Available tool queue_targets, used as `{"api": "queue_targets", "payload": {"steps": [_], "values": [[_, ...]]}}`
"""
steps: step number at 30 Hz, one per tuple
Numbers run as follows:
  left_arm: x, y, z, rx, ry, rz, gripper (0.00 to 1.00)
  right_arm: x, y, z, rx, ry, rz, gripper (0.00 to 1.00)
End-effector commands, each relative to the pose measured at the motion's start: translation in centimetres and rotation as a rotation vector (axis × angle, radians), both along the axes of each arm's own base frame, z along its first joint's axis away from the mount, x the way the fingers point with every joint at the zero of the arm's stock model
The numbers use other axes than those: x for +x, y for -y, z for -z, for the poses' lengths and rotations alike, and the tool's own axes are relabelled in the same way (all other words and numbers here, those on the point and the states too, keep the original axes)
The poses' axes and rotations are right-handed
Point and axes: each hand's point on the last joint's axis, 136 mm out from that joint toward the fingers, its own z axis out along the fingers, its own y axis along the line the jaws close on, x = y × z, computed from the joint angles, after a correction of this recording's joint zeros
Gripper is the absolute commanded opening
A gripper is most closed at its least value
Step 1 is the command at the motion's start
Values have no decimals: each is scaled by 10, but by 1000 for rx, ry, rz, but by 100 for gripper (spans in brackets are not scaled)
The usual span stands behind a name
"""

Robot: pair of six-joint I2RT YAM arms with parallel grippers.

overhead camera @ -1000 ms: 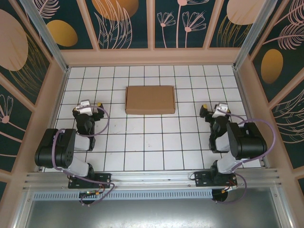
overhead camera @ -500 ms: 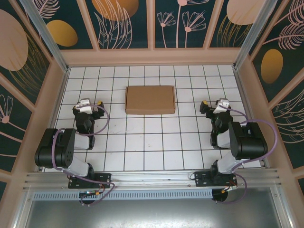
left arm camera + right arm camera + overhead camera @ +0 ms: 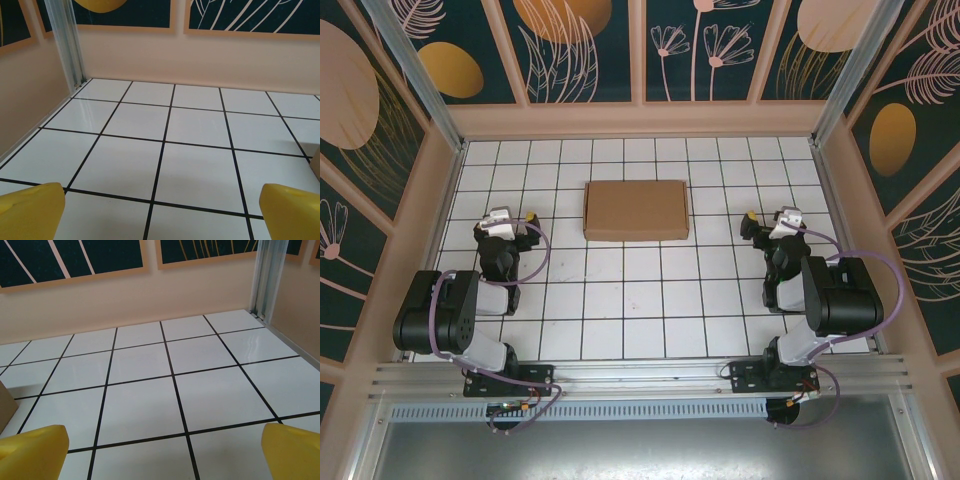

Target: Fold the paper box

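The paper box (image 3: 636,210) lies flat as a slim shut brown cardboard rectangle on the white tiled table (image 3: 640,290), toward the back middle. Left of it, a few tiles away, my left gripper (image 3: 506,222) hangs above the table, open. My right gripper (image 3: 775,222) is open too, the same distance to the box's right. In the left wrist view the yellow fingers (image 3: 30,212) stand wide apart over bare tiles, and a sliver of the box (image 3: 316,165) shows at the right edge. The right wrist view has a corner of the box (image 3: 5,407) at the left edge.
Pale walls (image 3: 640,120) with dark flower panels enclose the table on three sides, with metal posts (image 3: 67,42) in the back corners. Bare tiles lie between the box and both arm bases (image 3: 510,375).
The right gripper has shifted a little toward the back of the table. The left arm and the box have not moved.
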Motion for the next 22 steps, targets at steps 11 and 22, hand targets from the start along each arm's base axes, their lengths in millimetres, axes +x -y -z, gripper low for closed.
{"api": "queue_targets", "payload": {"steps": [11, 22], "values": [[1, -1, -11, -12, 45, 0, 99, -1, -2, -7, 4, 27, -5, 99], [0, 0, -12, -12, 46, 3, 99, -1, -2, -7, 4, 27, -5, 99]]}}
